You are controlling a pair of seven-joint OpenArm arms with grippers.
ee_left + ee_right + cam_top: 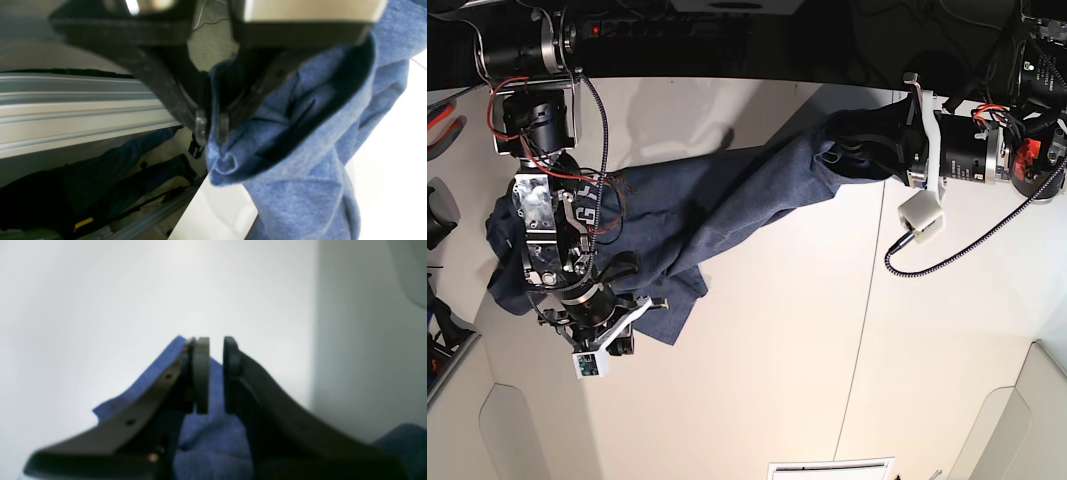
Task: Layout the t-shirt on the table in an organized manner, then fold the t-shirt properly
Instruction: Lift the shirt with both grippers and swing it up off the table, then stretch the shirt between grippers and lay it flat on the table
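The t-shirt [697, 205] is stretched across the table [807, 380], running from about nine o'clock on the base view up toward two o'clock, where one end is lifted off the surface. The rest of the cloth lies bunched and creased on the tabletop, with a loose corner hanging down toward seven o'clock near the table's left side.

The left gripper [211, 128] sits at two o'clock in the base view. In the left wrist view its jaws are pressed nearly together with a fold of blue cloth pinched between them; the fabric drapes away to the lower right, over the pale tabletop.

The right gripper [216, 373] is at eight o'clock in the base view, over the bunched end of the shirt, its arm lying across the cloth. In the right wrist view its two dark pads [201, 373] stand a narrow gap apart, with blue cloth showing behind and beneath them. That cloth is not caught between the pads.

A thin dark seam [852, 330] runs down the table at about five o'clock, passing beneath the shirt's lifted end.
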